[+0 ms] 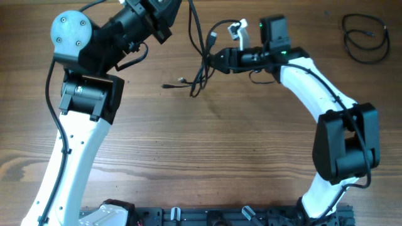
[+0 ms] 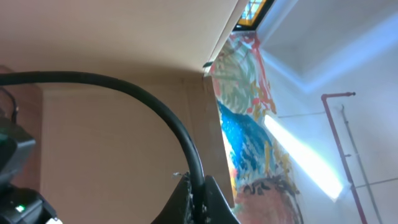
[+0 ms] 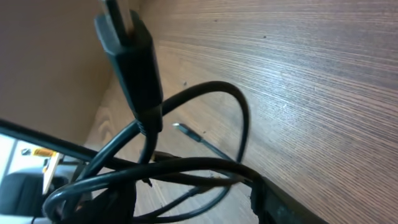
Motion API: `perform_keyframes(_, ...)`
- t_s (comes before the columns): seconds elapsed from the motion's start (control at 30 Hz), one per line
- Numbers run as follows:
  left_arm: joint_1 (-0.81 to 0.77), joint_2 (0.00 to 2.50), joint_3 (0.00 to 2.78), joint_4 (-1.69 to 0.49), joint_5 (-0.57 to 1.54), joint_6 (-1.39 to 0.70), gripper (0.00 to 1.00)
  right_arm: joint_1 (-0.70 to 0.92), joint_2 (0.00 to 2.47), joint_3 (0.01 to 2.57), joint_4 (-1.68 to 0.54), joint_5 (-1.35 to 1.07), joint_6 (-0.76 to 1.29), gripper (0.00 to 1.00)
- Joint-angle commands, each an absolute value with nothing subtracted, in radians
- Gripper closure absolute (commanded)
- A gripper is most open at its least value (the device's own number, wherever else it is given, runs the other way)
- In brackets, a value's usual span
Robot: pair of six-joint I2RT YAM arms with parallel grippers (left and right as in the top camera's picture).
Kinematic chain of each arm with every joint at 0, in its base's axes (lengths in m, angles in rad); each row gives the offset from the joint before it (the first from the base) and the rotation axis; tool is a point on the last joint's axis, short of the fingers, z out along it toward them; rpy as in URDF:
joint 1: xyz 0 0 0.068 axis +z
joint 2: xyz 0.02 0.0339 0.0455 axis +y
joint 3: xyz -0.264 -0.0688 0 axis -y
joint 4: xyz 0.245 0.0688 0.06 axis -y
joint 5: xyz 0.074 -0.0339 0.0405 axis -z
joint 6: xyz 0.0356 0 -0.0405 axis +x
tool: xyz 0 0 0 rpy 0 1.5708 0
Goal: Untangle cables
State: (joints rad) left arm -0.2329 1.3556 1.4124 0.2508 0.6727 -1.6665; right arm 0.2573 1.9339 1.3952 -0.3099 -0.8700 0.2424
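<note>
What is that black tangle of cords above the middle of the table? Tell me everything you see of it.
The cables are thin, black, rubbery-looking cords, looped over one another in a loose tangle hanging above the wooden table, toward its far side. Small plug ends stick out at its left. One strand rises to the left tool, which pinches it shut. The right tool reaches into the loops; whether it grips is unclear.

The thin black cables [image 1: 200, 69] are showing plain black throughout, their moulded plastic plug [image 3: 134, 68] included. The flat wooden table [image 1: 207, 144] is wearing mid-brown with fine darker grain lines. The left arm [image 1: 81, 157] and right arm [image 1: 314, 88] are pairing white shells with black joints. A small light [image 1: 284, 51] is glowing green. A painted wall hanging [image 2: 249, 124] is displaying blue, green, red and yellow patches.
</note>
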Motion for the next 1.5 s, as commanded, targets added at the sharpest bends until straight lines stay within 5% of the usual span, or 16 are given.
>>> perform_keyframes(0.0,-0.234,1.333,1.418,0.261,0.746,-1.684,0.96,0.254,1.977,1.385,-0.270,-0.792,0.346,0.40)
perform_keyframes(0.43,-0.234,1.333,1.418,0.221,0.800,-1.679,0.96,0.295,2.040,1.385,-0.158,-0.731,0.478,0.46)
perform_keyframes(0.67,-0.233,1.333,1.418,0.182,0.799,-1.626,0.96,0.293,2.040,1.385,-0.173,-0.648,0.526,0.87)
perform_keyframes(0.77,-0.233,1.333,1.418,0.182,0.793,-1.597,0.96,0.290,2.040,1.385,-0.200,-0.618,0.525,0.94)
perform_keyframes(1.47,-0.233,1.333,1.418,-0.259,0.625,-1.253,0.96,0.247,2.012,1.385,-0.450,-0.572,0.449,0.96)
